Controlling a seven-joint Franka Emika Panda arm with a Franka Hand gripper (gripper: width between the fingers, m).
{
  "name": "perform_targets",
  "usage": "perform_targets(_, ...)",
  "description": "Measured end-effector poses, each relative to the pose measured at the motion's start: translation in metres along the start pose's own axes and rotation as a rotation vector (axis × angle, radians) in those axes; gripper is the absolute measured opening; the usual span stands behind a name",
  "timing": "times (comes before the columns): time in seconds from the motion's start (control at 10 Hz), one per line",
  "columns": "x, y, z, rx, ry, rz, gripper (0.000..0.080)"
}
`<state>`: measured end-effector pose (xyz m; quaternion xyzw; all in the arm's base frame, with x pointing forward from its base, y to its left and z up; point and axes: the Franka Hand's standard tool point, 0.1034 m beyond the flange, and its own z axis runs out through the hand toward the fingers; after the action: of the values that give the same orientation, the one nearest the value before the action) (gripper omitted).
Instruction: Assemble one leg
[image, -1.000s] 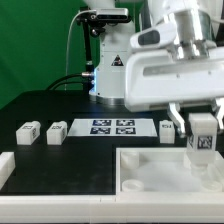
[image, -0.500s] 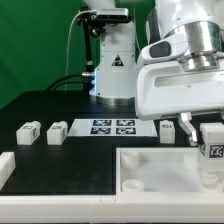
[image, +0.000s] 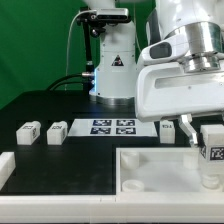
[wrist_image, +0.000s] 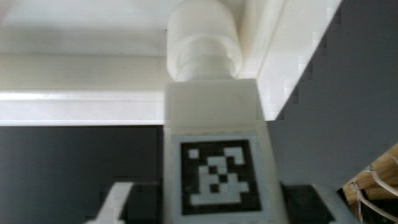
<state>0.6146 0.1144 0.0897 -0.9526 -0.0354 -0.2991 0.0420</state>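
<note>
Over the black table (image: 50, 100), the tool (image: 211, 136) clamps one upright leg (image: 212, 156).

Bright, even light; leg (wrist_image: 217, 130) blurry in wrist view.

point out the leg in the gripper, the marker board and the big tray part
held leg (image: 212, 152), exterior view, its tagged face
marker board (image: 112, 126), exterior view, middle between tags
white tray part (image: 160, 172), exterior view, bare inner floor
</note>
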Motion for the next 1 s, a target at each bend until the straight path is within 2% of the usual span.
perform_targets(0.5, -0.008, 0.003, 0.011, -0.003, -0.015, 0.004, 0.0294)
perform_targets(1.0, -0.005, 0.003, 0.013, -0.003, -0.005, 0.005, 0.0294)
